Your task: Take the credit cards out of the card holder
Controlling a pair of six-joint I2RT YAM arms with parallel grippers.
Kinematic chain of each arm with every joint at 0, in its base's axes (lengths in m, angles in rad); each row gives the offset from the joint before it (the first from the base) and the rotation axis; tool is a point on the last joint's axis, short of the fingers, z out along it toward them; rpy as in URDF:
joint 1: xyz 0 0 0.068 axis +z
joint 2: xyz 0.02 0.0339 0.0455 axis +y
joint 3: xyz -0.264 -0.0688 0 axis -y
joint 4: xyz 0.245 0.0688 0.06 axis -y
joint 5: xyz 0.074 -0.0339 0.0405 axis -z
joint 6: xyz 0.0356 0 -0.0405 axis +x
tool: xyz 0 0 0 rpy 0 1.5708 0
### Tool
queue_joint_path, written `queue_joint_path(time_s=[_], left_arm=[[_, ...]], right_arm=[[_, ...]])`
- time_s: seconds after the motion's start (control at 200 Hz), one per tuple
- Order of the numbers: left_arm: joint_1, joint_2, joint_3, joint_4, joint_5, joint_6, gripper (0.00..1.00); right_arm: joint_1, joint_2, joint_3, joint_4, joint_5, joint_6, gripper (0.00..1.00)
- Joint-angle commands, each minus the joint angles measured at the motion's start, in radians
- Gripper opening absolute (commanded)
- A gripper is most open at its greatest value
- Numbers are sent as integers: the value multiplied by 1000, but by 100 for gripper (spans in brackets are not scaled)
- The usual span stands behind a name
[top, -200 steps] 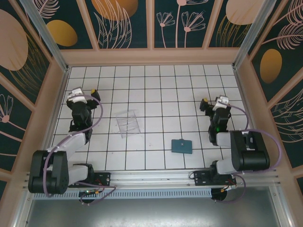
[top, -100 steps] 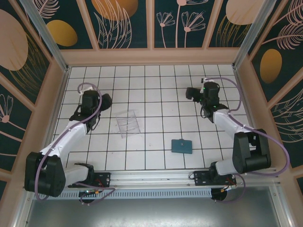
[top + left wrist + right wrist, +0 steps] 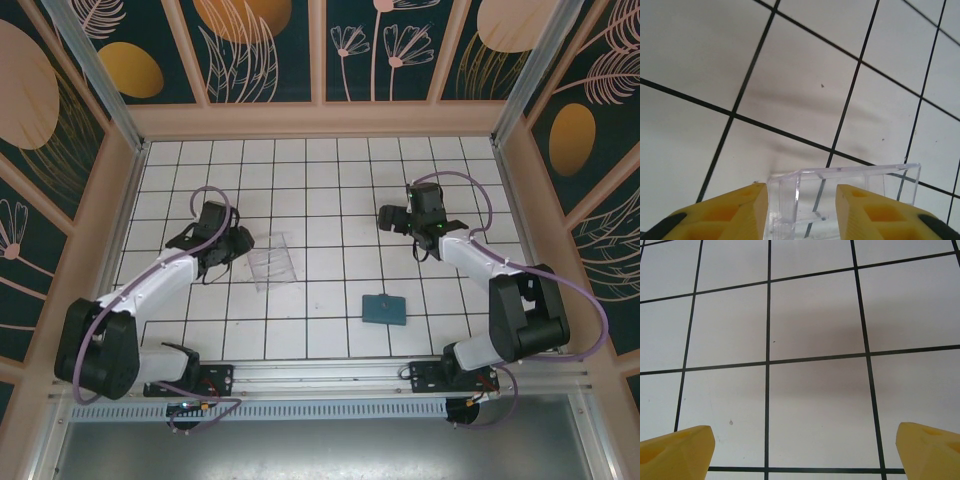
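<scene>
The card holder (image 3: 383,308) is a flat teal folder lying on the white tiled floor near the front, right of centre. The credit cards are hidden. My left gripper (image 3: 239,244) is at the left edge of a see-through plastic box (image 3: 270,260). In the left wrist view its yellow fingers (image 3: 735,212) straddle the box's near corner (image 3: 790,190), partly closed, with a gap on the right side. My right gripper (image 3: 388,217) hangs open over bare tiles, behind the card holder and apart from it, its yellow fingertips (image 3: 680,447) wide apart.
Wooden walls with dark floral panels enclose the tiled floor (image 3: 330,190) on three sides. The arm bases and a metal rail (image 3: 320,378) run along the front edge. Bare tiles separate the plastic box from the card holder.
Both arms have swung inward. The left gripper reached the plastic box and its jaws narrowed. The right gripper moved left over the tiles, still wide.
</scene>
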Motion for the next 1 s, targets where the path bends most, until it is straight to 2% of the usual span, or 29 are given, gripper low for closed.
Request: queue_joint_path(time_s=[0.0, 0.54, 0.761, 0.876, 0.991], left_arm=[[-20, 39, 25, -28, 2, -59, 38], [-22, 141, 50, 8, -16, -73, 16], [-27, 204, 117, 21, -12, -52, 7], [-56, 271, 200, 27, -14, 23, 6], [-80, 401, 388, -48, 1, 152, 5]], right_arm=[[7, -38, 17, -23, 30, 11, 94], [9, -86, 11, -53, 48, -9, 94], [9, -96, 18, -64, 53, -16, 94], [9, -107, 19, -81, 58, -19, 94], [11, -127, 16, -102, 66, -23, 94]])
